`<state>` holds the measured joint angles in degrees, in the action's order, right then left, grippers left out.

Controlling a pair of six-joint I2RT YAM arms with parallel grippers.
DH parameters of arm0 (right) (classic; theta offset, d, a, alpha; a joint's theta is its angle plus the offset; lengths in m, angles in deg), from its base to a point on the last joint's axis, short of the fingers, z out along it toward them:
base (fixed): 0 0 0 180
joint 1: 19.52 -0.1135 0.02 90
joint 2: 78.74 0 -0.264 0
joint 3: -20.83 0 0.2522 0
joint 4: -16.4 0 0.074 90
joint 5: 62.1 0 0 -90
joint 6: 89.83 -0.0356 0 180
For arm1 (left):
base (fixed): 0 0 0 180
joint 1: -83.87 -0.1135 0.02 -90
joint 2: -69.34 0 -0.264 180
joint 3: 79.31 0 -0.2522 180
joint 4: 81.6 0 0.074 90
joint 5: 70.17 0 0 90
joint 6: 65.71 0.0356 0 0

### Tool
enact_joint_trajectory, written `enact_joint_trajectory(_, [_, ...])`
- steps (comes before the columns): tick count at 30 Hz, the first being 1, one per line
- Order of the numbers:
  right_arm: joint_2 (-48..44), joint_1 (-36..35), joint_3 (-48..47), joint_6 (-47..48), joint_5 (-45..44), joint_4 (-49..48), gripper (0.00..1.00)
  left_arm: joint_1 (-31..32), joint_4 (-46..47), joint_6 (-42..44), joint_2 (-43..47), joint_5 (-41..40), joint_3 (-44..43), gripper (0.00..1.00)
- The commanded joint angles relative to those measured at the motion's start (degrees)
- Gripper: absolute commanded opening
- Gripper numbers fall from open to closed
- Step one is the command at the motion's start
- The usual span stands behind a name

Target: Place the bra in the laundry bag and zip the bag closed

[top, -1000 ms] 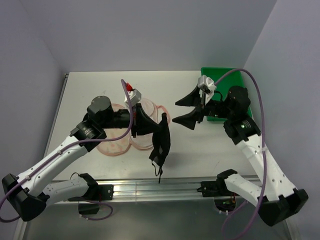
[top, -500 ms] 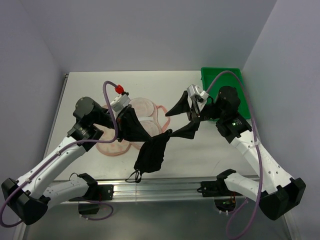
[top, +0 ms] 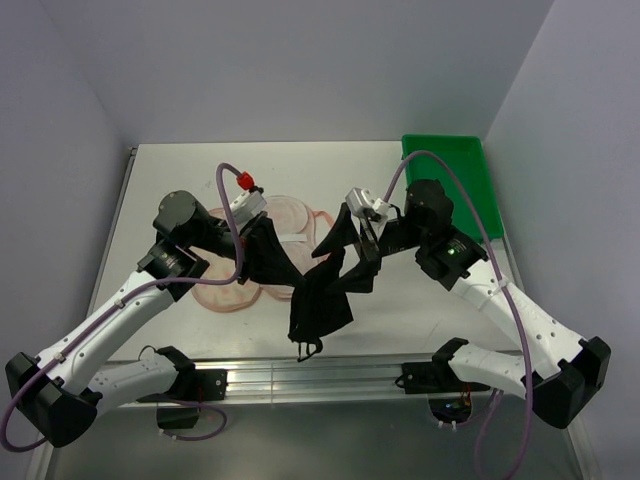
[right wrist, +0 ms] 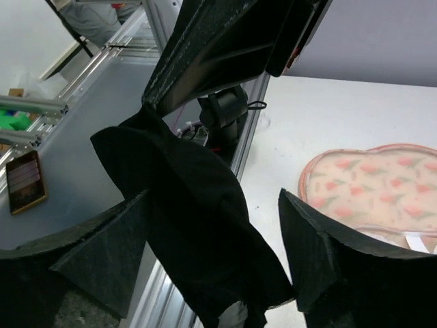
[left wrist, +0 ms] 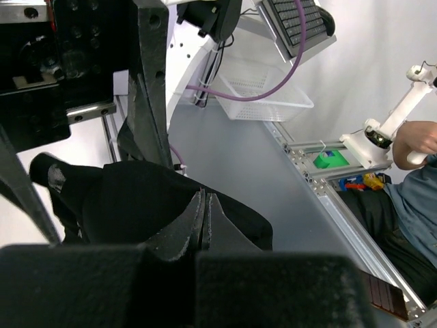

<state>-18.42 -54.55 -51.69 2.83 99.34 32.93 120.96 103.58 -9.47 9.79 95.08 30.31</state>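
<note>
— Where did we have the bra (top: 320,302)?
— Low centre, hanging from our left claw (top: 290,279), which was clenched on its top. Our right claw (top: 346,257) stood spread around it, grasping nothing.
— The risk?
— We judged a poor right pinch could drop it short of the bag (top: 228,294), left of centre.
— Count?
— One bra, two claws, one bag, one tray (top: 446,166) upper right.

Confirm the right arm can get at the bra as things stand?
Probably yes. The right end effector is open, and the bra hangs between its fingers with nothing in the way. The left end effector holds it up.
</note>
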Motion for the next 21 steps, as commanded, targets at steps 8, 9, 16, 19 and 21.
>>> enact_joint_trajectory(8, [-2.2,-2.9,0.5,-3.2,-4.6,-0.9,0.57,-0.3,-7.3,8.2,0.8,-1.8,-2.3,0.00])
enact_joint_trajectory(9, [-2.0,-3.0,0.7,-3.4,-4.6,-1.1,0.58,-0.3,-7.4,8.4,1.1,-2.0,-2.3,0.00])
enact_joint_trajectory(16, [-0.7,-4.9,2.1,-6.6,-7.7,-4.0,0.21,-0.8,-10.2,10.6,1.9,-5.1,-2.5,0.00])
enact_joint_trajectory(19, [-0.8,-5.2,1.8,-7.5,-9.1,-4.6,0.00,-0.9,-12.8,12.0,2.9,-9.1,-2.5,0.00])
enact_joint_trajectory(21, [-1.1,-5.2,1.9,-7.4,-10.4,-4.5,0.00,-1.0,-15.4,12.8,4.3,-12.2,-2.4,0.11])
